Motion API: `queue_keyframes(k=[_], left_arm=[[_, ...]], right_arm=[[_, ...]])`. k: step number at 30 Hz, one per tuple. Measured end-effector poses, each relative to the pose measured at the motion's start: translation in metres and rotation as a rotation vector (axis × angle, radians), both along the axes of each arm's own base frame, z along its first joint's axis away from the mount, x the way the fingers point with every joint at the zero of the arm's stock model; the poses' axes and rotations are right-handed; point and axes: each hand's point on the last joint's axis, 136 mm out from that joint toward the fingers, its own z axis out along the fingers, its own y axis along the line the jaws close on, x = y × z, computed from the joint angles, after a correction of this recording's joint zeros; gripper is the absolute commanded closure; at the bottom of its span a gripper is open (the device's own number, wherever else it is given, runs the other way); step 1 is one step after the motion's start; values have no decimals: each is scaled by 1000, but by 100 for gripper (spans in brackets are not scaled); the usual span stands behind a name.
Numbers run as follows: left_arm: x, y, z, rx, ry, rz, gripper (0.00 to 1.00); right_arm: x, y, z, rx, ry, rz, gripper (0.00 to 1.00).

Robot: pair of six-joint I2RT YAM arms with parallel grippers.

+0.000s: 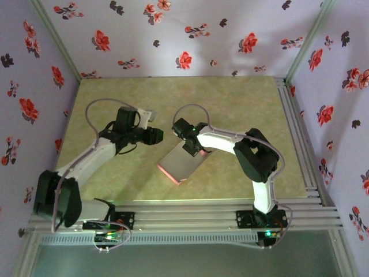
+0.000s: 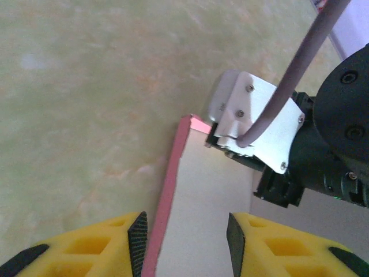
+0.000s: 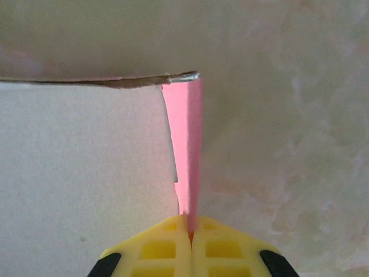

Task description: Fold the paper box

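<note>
Jaws of right gripper [image 3: 191,231] fully closed, pinching thin pink flap [image 3: 187,144] of paper box [image 1: 181,163] right at the tips; grey-white panel [image 3: 86,161] just left of them. Left gripper [image 2: 184,234] approx half open, nothing held; box's pink edge runs below its fingers, right wrist beyond. Step, prob: standing a side wall up, early on. Next needs left to close on that edge w/o creasing it, then fold vs right's hold.

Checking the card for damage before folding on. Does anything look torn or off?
On the paper box, the top edge looks rough and slightly frayed at the corner above the pink flap that the right pincer pinches; it may just be a cut edge. Nothing else stands out.
</note>
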Motion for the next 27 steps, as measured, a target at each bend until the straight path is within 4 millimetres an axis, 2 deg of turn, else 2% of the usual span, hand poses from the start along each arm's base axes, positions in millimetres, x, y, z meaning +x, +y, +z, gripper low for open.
queue_keyframes(k=[2,4,9,12,20,27], left_arm=[[-6,11,-5,2,9,57,55],[-14,22,-20,-3,46,119,54],[-39,34,-59,-44,164,218,52],[-55,37,-71,-75,195,252,51],[-81,24,-74,-137,177,240,51],[-112,-5,-75,-134,182,170,50]], right_arm=[[-5,1,-1,1,30,21,90],[-11,2,-2,3,65,43,88],[-21,5,-4,12,123,75,84],[-27,5,-3,14,156,87,80],[-33,6,4,16,198,90,78],[-29,3,9,13,196,75,76]])
